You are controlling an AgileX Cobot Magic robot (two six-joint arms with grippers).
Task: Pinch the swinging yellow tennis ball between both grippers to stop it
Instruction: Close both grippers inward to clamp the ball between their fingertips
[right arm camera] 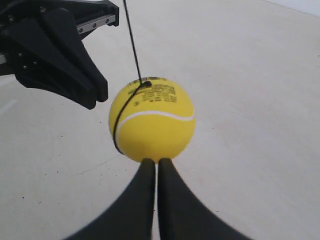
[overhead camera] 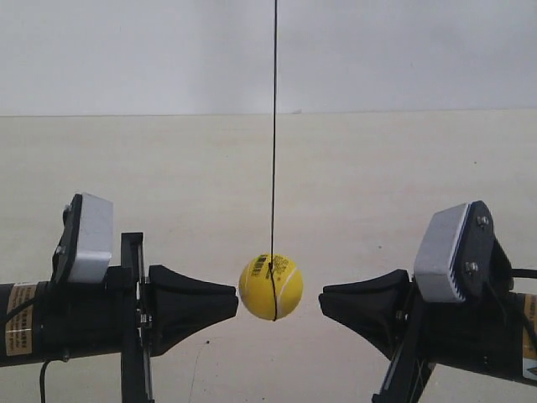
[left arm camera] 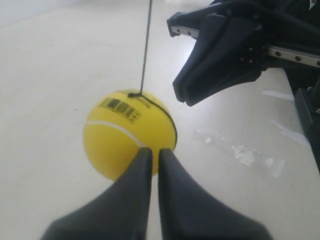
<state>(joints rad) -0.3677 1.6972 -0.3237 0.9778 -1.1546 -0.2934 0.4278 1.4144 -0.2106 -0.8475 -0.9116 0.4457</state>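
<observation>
The yellow tennis ball (overhead camera: 270, 287) hangs on a thin black string (overhead camera: 273, 126) between the two arms, with a barcode sticker on its top. My left gripper (overhead camera: 235, 304) is at the exterior view's left, shut, its wedge tip at or almost at the ball's side. The left wrist view shows that gripper (left arm camera: 154, 151) overlapping the ball (left arm camera: 127, 135). My right gripper (overhead camera: 321, 300), at the exterior view's right, is shut too and stands a small gap from the ball. The right wrist view has its tip (right arm camera: 156, 161) just under the ball (right arm camera: 152, 122).
A pale flat surface (overhead camera: 377, 185) lies below and behind the ball, with a white wall beyond it. Each wrist view shows the other arm's black wedge jaws across from the ball (left arm camera: 220, 60) (right arm camera: 60, 60). White scuffs mark the surface (left arm camera: 245, 152).
</observation>
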